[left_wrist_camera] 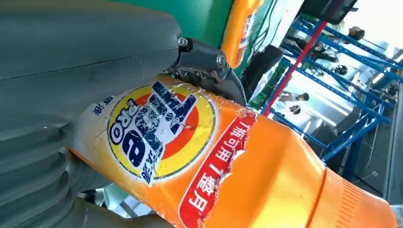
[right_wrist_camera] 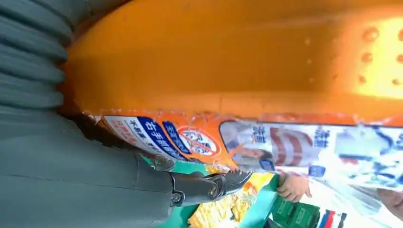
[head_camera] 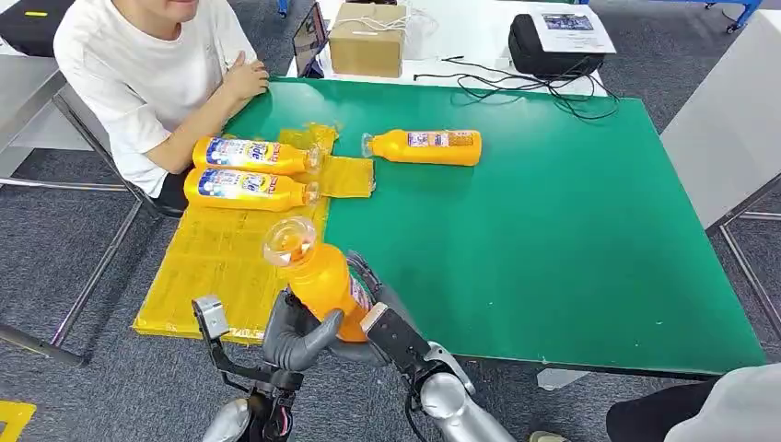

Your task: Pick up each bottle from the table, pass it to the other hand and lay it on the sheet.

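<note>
Orange bottles tell the count: 2 [head_camera: 249, 155] [head_camera: 244, 188] lie on the yellow sheet [head_camera: 216, 267], 1 [head_camera: 428, 146] waits on the green table [head_camera: 553, 230], and a 4th [head_camera: 318, 274] sits mid-handover, left hand [head_camera: 293, 333] and right hand [head_camera: 382, 322] both gripping it.

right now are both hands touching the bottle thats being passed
Touching, both. In the head view the left hand and right hand wrap the raised bottle; each wrist view shows its hand pressed against the orange body.
</note>
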Tool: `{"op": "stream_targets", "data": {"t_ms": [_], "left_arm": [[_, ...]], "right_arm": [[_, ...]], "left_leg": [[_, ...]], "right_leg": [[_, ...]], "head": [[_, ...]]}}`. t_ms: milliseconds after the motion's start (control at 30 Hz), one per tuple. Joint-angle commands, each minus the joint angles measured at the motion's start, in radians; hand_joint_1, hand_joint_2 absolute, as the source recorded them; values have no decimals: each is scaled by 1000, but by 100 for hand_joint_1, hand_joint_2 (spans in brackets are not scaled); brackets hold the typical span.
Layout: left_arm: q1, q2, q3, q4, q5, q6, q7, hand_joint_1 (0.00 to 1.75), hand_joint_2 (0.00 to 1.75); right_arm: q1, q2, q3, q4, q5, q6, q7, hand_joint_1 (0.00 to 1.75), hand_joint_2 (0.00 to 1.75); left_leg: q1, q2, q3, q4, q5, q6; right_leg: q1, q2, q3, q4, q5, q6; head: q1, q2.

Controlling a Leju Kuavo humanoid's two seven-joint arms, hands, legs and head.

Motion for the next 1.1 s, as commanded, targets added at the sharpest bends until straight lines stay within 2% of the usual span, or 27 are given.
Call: {"op": "stream_targets", "data": {"t_ms": [33,233,400,433,500,533,567,600,633,667,700,767,833,933,967,1000,1067,1100], "left_arm": [[-15,7,-11,-1,-120,126,-48,175,175],[4,22,-3,-30,-159,139,-73,175,175],[4,23,-2,-30,-159,139,-73,175,175],[5,13,4,-33,-292,236,-120,175,175],[-7,7,46,-21,-347,297,-125,175,175],[-19,10,63,-14,-374,315,-133,175,175],[-26,7,75,-2,-378,309,-132,175,175],[-33,0,98,9,-394,307,-132,175,175],[-46,-4,112,27,-417,320,-128,175,175],[-59,-5,122,41,-444,340,-135,175,175],[-83,-3,132,68,-511,389,-150,175,175],[-131,-2,147,127,-666,519,-170,175,175],[-149,-2,169,159,-723,565,-157,175,175],[-181,4,223,224,-939,723,-157,175,175],[-192,-17,291,246,-1039,731,-144,175,175],[-192,-17,291,246,-1039,731,-144,175,175],[-248,-73,469,340,-1303,731,-157,175,175],[-254,-81,505,343,-1346,731,-166,175,175]], "right_arm": [[12,16,22,-34,-14,-61,4,0,0],[56,6,-10,-76,-27,-122,-10,0,0],[57,3,-11,-76,-27,-123,-11,0,0],[118,1,-62,-163,-71,-135,-53,0,0],[168,-12,-99,-262,-72,-167,-58,0,0],[177,-8,-121,-289,-48,-228,-80,0,0],[184,-14,-125,-314,-47,-229,-70,0,0],[216,32,-194,-372,-71,-334,-202,0,0],[238,53,-226,-436,-126,-377,-247,0,0],[252,49,-231,-502,-142,-398,-247,0,0],[259,34,-225,-595,-107,-518,-256,0,0],[275,25,-249,-674,-152,-598,-256,0,0],[291,27,-272,-685,-175,-615,-256,0,0],[325,37,-314,-653,-197,-574,-256,0,0],[329,43,-326,-643,-223,-555,-256,0,0],[329,43,-326,-643,-223,-555,-256,0,0],[328,61,-351,-627,-244,-527,-256,0,0],[327,63,-354,-626,-243,-524,-256,0,0]], "left_leg": [[1,-1,4,0,-2,-2],[1,-2,4,0,-2,-2],[2,-1,5,0,-3,-2],[1,-2,4,0,-2,-1],[1,-3,4,0,-2,-2],[1,-5,3,0,-1,-1],[0,-4,1,0,0,-1],[1,-5,4,1,-2,-2],[1,-3,3,0,-1,-1],[1,-3,1,0,-1,-1],[1,-4,3,1,-2,-2],[0,-7,-1,1,0,-1],[0,-6,0,0,0,-1],[1,-7,5,-1,-1,-2],[1,-6,4,-2,0,-1],[1,-4,4,-1,0,-1],[1,-4,5,-1,-1,-2],[1,-4,4,-1,0,-2]], "right_leg": [[1,2,3,0,-2,-2],[1,1,4,0,-2,-2],[1,2,5,0,-2,-2],[1,1,4,-1,-2,-1],[1,-1,4,0,-2,-2],[1,-3,4,0,-2,-2],[0,-2,1,0,-1,-1],[1,-2,5,1,-3,-2],[0,-1,3,0,-2,-1],[1,-1,1,0,-1,-1],[1,-2,3,2,-3,-2],[0,-5,0,1,-2,-1],[0,-4,0,1,-2,-1],[1,-5,5,-1,-2,-2],[1,-4,5,-1,-2,-2],[0,-2,4,-1,-1,-2],[1,-1,5,-1,-1,-2],[1,-2,4,-1,-1,-2]], "head": [[0,0],[0,0],[0,0],[0,0],[0,0],[0,0],[0,0],[0,0],[0,0],[0,0],[0,0],[0,0],[0,0],[0,0],[0,0],[0,0],[0,0],[0,0]]}}
